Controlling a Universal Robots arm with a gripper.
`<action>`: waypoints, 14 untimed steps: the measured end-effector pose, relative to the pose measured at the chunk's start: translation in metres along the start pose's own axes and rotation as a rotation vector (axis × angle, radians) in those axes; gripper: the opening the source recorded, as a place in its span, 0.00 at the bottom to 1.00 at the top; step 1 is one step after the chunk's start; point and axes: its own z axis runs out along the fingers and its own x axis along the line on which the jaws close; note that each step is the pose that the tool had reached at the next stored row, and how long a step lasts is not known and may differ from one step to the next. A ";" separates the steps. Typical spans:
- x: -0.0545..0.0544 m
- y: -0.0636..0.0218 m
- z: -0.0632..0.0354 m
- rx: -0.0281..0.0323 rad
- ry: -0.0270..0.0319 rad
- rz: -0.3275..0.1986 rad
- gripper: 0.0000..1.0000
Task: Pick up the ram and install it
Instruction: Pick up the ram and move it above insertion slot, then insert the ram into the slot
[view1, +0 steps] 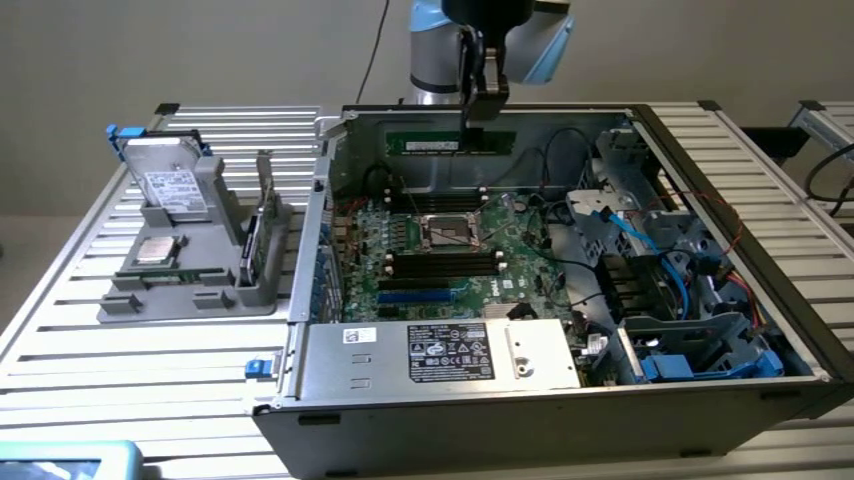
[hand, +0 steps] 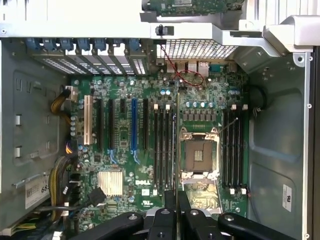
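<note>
Exterior view: the gripper (view1: 481, 122) pinches the ram (view1: 434, 143) by its top edge, holding it level above the far side of the open computer case (view1: 534, 430), over the motherboard (view1: 518, 228).

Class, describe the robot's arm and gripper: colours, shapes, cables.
The arm is silver-grey with light blue joint caps; a thin dark cable hangs beside it. The gripper is black, its linked bars pinned by round silver bolts.
</note>
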 end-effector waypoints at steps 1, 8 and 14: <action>0.000 0.0000 0.0010 0.0000 0.0000 0.000 0.14; 0.000 0.0000 0.0094 0.0000 0.0000 0.000 0.14; 0.000 0.0000 0.0200 0.0000 0.0000 0.000 0.14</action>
